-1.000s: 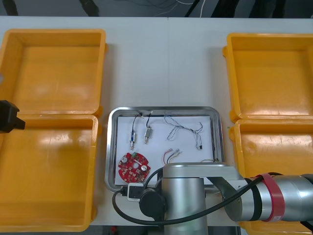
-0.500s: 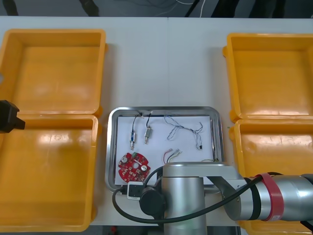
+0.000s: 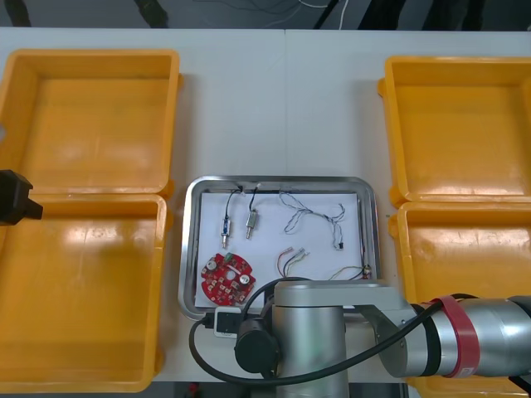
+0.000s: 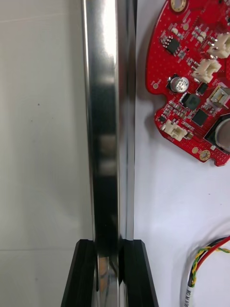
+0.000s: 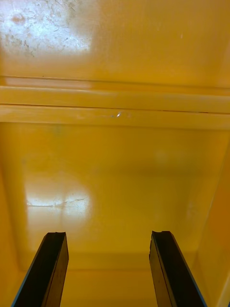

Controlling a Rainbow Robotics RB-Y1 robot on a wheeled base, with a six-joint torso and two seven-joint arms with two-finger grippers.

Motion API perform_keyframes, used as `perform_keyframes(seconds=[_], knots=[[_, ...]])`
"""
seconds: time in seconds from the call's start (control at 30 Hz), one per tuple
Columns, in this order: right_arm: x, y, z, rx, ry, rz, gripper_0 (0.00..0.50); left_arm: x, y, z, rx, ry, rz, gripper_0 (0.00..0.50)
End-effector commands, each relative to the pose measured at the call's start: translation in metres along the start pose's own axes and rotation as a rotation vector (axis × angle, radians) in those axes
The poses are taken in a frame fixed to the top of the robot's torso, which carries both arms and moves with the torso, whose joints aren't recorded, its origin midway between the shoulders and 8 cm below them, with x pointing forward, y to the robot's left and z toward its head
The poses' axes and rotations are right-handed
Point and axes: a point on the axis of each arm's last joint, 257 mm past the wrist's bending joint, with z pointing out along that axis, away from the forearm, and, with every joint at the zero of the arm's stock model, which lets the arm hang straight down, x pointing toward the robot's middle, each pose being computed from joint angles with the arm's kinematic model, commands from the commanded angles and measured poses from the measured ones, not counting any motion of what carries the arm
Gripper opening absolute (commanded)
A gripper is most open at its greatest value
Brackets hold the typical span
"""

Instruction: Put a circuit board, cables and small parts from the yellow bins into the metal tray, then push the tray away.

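Shifted slightly away, the metal tray (image 3: pixel 190 249), with circuit board (image 3: pixel 227 279), cables (image 3: pixel 311 217) and small metal parts (image 3: pixel 251 224) inside, has its near rim pinched in the right tool (image 4: pixel 109 249) (the push has apparently begun); the left tool (image 5: pixel 109 235) hangs wide over a yellow bin (image 5: pixel 115 144) left of the tray.

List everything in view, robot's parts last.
yellow plastic bins: four, yellow, two each side of light table.
shiny metal tray: one, white inside, between the bins.
round red circuit board: one, red, tray's near left.
small metal parts: two, silver, tray's far left.
twisted blue and white cable: one, tray's far right.
red and yellow cables: two, tray's near half.
right hand: one, black, shut on tray's near rim.
left hand: one, black, open over left bins.
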Motion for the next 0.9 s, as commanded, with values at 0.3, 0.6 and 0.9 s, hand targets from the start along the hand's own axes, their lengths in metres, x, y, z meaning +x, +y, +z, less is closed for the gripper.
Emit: perform_keyframes(seconds=[0.3, 0.6, 0.9], knots=[[-0.018, 0.010, -0.005, 0.001, -0.039, 0.002, 0.000, -0.001, 0.011, -0.012, -0.034, -0.018, 0.068, 0.500], [-0.024, -0.005, -0.009, 0.043, -0.053, -0.038, 0.000, -0.001, 0.011, -0.012, -0.034, -0.018, 0.068, 0.500], [-0.020, -0.032, -0.012, 0.098, -0.044, -0.052, 0.000, -0.001, 0.011, -0.012, -0.034, -0.018, 0.068, 0.500]])
